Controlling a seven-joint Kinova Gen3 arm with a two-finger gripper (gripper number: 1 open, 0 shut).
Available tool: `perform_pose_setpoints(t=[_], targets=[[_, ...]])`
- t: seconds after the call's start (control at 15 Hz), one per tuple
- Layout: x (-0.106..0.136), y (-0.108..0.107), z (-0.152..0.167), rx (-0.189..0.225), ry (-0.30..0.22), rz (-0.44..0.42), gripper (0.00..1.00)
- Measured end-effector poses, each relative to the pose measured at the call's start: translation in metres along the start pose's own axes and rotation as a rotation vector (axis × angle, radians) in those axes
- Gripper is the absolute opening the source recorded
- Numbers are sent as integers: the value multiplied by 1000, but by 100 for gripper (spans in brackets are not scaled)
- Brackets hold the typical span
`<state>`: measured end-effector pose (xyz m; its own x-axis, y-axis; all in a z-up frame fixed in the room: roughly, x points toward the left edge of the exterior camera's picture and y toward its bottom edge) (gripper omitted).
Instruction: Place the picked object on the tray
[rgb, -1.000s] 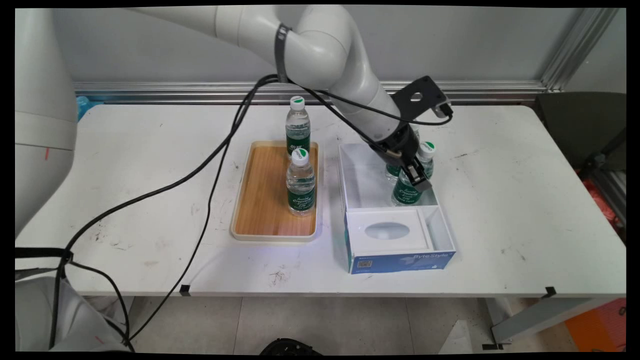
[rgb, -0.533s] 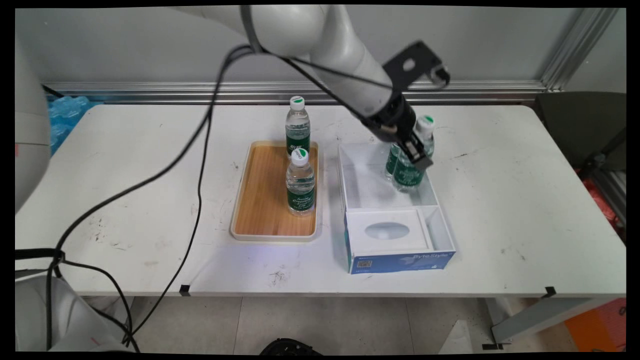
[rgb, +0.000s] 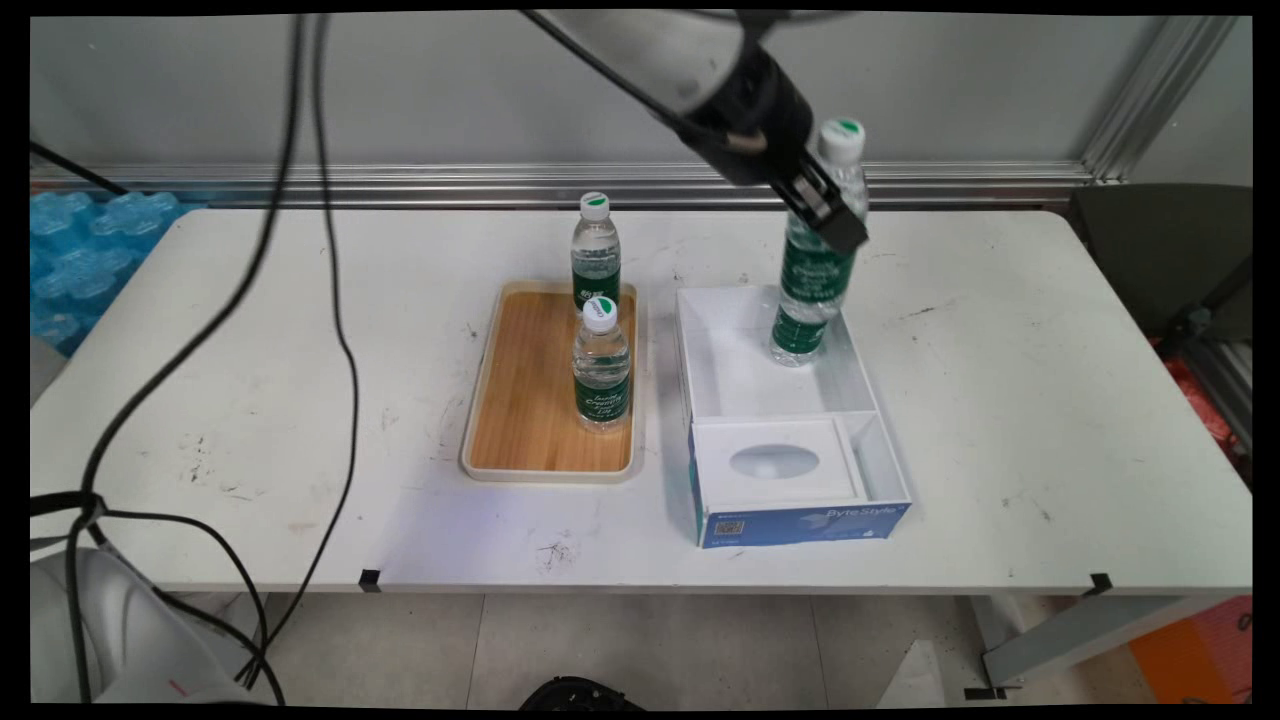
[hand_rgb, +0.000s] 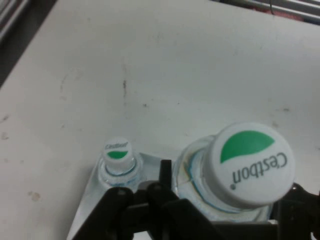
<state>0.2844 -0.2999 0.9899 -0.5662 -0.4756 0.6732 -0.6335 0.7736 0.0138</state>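
One bottle (rgb: 823, 262) is pinched at the upper body, well below its white-and-green cap, by the gripper (rgb: 835, 215) in the upper right of the main view; the jaws are pressed against its two sides. The bottle's long axis is seen near upright, slightly tilted, with the cap toward the top of the frame and the base hanging over the far compartment of the white box (rgb: 800, 525). Relative to the jaws, the body hangs below and the cap projects above them; in the hand view the cap fills the lower right, between the black linkages. A second bottle (hand_rgb: 117, 152) is seen at the lower left of the hand view, just beside the held one and lower down; in the main view it is largely covered. Left of the box, a wooden tray (rgb: 548, 470) carries a third bottle (rgb: 602, 365). A fourth bottle (rgb: 596, 245) stands at the tray's far edge; whether on the tray or on the table (rgb: 300, 350) cannot be told.
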Motion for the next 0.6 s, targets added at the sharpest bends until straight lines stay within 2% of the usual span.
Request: perform_pose_setpoints(t=[0.27, 0.6], targets=[[-10, -6, -50, 8, -3, -14, 0], [-46, -28, -108, 25, -17, -26, 0]])
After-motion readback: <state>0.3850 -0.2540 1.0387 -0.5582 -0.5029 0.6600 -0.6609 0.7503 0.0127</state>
